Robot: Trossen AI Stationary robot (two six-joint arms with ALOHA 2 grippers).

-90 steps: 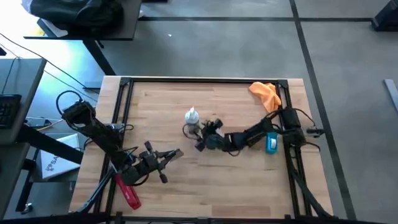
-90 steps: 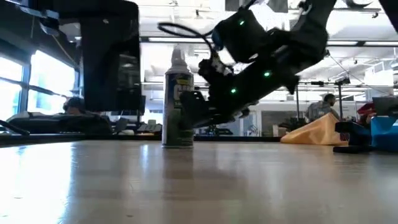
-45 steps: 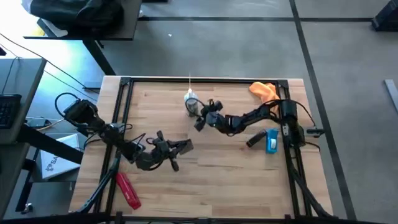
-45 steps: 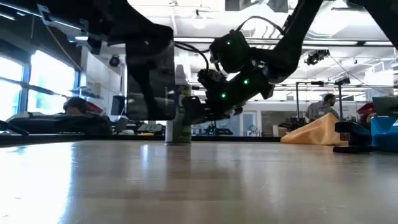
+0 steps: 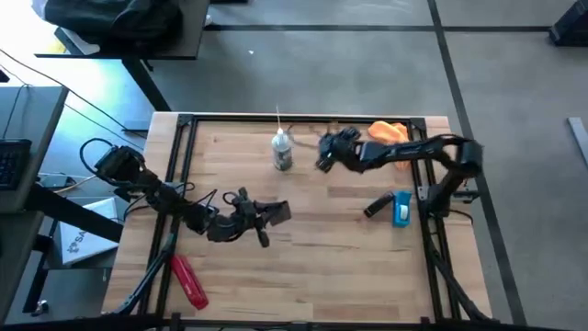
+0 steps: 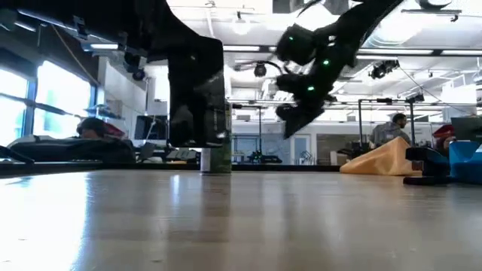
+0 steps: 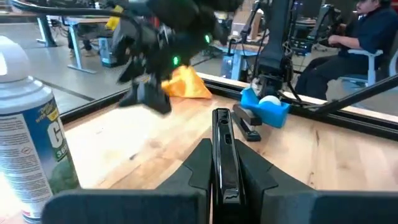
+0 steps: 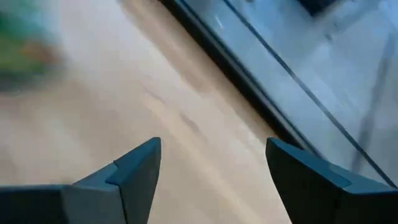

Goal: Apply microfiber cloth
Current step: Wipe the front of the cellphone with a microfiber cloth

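The orange microfiber cloth [image 5: 390, 132] lies bunched at the table's far right corner; it also shows in the low view [image 6: 380, 159] and the left wrist view [image 7: 184, 83]. My right gripper [image 5: 322, 154] hangs open above the table [image 6: 292, 125], just left of the cloth, with nothing between its fingers [image 8: 214, 149]. My left gripper [image 5: 274, 214] is at mid-table, shut on a black phone [image 6: 197, 94]. A white spray bottle [image 5: 281, 151] stands upright at the far middle. My left gripper pinches the black phone between its two fingers, which lie on its two flat faces. The phone stands on edge, its thin edge [image 7: 222, 134] toward the wrist camera. The fingers reach in roughly level from the table's left. The phone is lifted clear of the table.
A red tool with a handle [image 5: 188, 280] lies at the near left. A blue holder [image 5: 401, 209] and a black piece [image 5: 376, 206] sit at the right. A dark frame rail [image 5: 303, 118] runs along the far edge. People sit in the room beyond the table [image 7: 357, 43].
My right gripper has left the spray bottle, risen, and gone toward the far right, up to the cloth. The bottle stands farther back than a second ago. My left gripper has carried the phone toward the table's right and a little farther in.
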